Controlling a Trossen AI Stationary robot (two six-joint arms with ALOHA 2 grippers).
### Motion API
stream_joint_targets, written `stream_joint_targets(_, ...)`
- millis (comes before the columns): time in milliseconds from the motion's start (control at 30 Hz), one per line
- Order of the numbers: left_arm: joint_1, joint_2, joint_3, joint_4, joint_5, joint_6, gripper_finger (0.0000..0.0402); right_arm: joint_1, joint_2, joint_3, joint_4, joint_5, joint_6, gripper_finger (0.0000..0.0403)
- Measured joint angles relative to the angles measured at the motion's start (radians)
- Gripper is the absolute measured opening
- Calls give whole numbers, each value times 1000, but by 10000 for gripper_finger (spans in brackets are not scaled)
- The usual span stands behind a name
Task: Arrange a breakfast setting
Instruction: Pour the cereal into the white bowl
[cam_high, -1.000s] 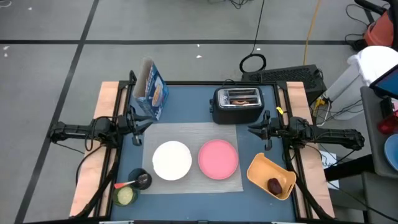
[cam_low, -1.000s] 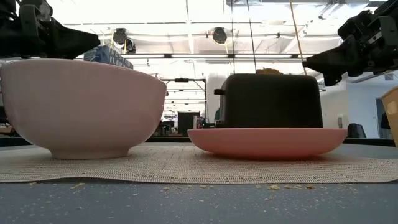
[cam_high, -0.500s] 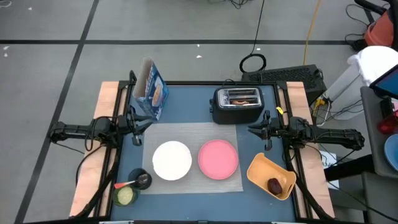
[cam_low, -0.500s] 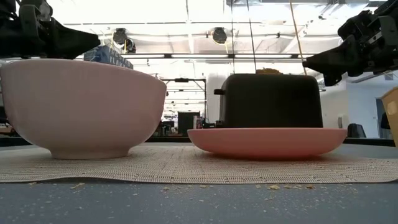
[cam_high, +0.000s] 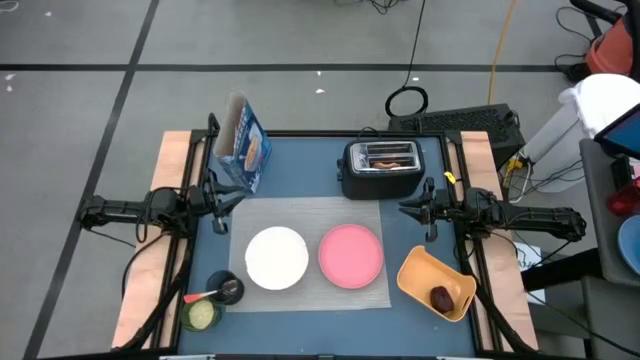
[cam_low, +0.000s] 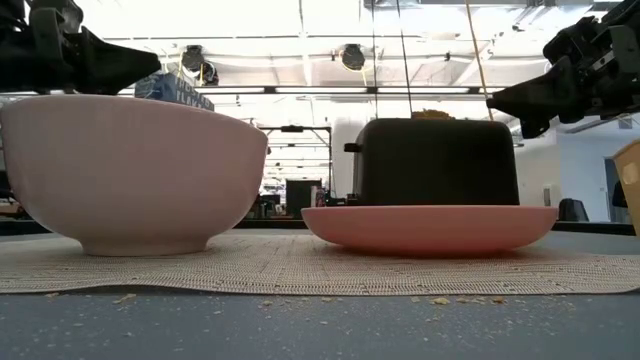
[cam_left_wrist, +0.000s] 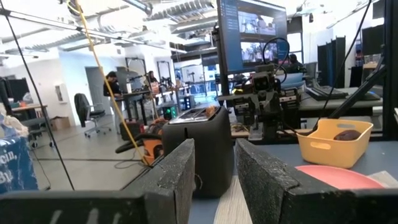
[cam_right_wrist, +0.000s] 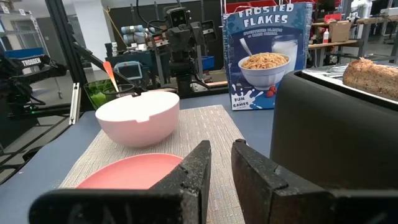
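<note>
A white bowl and a pink plate stand side by side on the grey mat. A brown toast slice sticks up out of the black toaster behind the mat. A dark red fruit lies in the yellow dish at the mat's right. A spoon rests in a small dark cup at the near left. My left gripper hovers at the mat's left edge, open and holding nothing. My right gripper hovers at the right edge, its fingers drawn to a thin slit.
A blue cereal box stands upright at the far left of the table. A small green bowl sits at the near left corner beside the dark cup. Crumbs lie on the table in front of the mat.
</note>
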Motion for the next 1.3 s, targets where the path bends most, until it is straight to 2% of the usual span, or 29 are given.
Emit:
stream_joint_targets(833,0,0,0,3,0,25,128,0,0,0,0,0,0,59)
stream_joint_targets(967,0,0,0,4,0,19,160,0,0,0,0,0,0,59)
stream_joint_targets(1300,0,0,0,22,-54,-8,289,0,0,0,0,0,0,59)
